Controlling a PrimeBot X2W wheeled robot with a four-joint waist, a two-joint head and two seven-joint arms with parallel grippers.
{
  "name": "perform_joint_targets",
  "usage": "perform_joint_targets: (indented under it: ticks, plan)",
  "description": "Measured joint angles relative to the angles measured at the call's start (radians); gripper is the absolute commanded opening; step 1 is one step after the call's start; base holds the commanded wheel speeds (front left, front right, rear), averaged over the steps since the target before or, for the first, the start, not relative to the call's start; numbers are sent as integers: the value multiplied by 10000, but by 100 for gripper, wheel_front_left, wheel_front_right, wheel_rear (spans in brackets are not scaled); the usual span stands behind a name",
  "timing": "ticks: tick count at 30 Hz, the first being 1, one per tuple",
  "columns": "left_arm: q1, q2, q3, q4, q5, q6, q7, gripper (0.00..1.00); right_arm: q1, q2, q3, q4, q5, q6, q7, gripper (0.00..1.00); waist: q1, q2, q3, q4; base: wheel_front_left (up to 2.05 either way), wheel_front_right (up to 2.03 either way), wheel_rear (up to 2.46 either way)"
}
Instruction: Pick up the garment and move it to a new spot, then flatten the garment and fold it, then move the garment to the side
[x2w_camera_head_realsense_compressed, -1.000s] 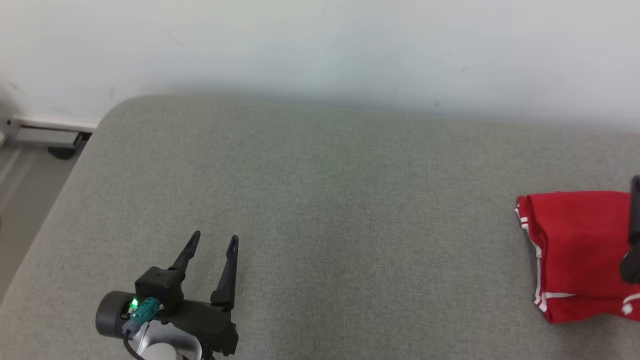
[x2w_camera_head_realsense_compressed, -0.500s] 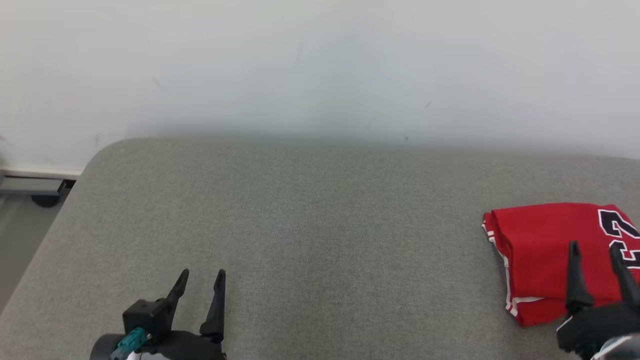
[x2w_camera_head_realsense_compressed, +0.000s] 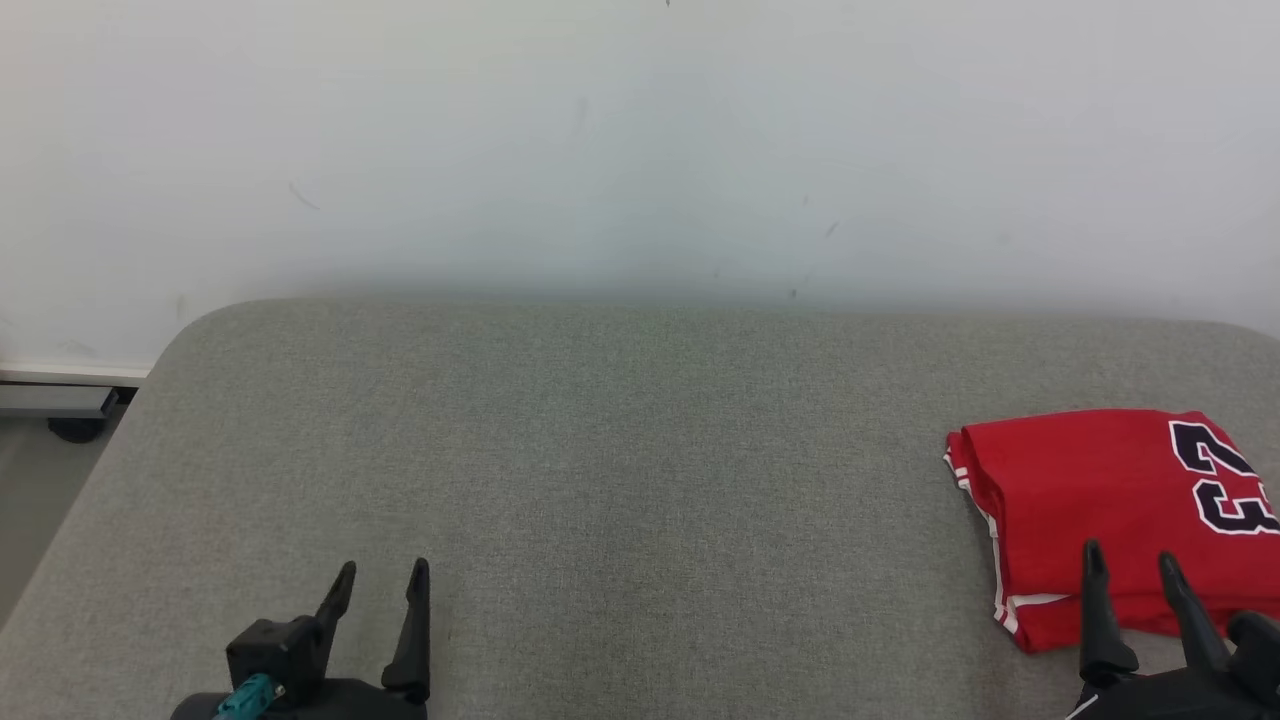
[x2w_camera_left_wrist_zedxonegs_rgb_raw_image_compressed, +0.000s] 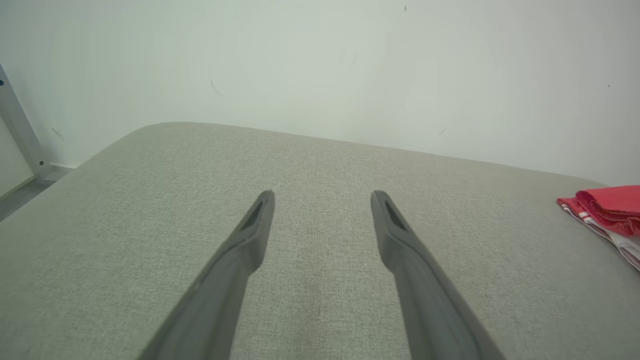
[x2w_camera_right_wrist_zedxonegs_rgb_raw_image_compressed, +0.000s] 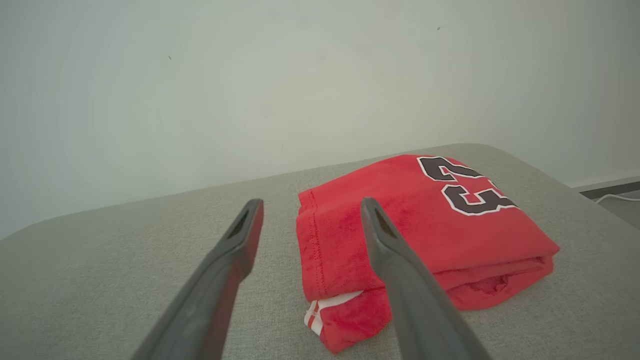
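**Folded red jersey sits at the right end, both grippers empty**

The red, soft-looking folded jersey with black-and-white numerals and white trim (x2w_camera_head_realsense_compressed: 1090, 500) lies in a compact stack at the right end of the grey fabric-covered cushion (x2w_camera_head_realsense_compressed: 640, 480), close to its front edge. The right gripper (x2w_camera_head_realsense_compressed: 1130, 552) stands just before the jersey's near edge with its fingers spread wide and nothing between them; I can't tell whether the tips touch the cloth. The left gripper (x2w_camera_head_realsense_compressed: 384, 566) is well apart from it over bare cushion, equally wide and empty.

I'd judge the jersey light, limp and not fragile (a fleecy knit, by the look of it), so weight is no worry, but the layers would slide and fall open if only the top one were pinched. The thick folded edge by the near corner, where the white trim peeks out, looks the best hold, with the fingers closing on every layer.
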Motion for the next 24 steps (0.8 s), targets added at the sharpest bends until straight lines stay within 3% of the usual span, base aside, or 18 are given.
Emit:
perform_joint_targets:
  ticks: [2, 24]
  plan:
    - [0, 148, -228, -19, 48, -270, 0, 100, 4, 6, 113, 12, 0, 31, -36, 100, 0, 0, 1, -7, 0, 0, 0]
    - [14, 194, 35, 173, -148, -305, 0, 100, 21, 54, 422, 109, 2, 82, -161, 100, 1, 0, 43, 91, 0, 0, 0]
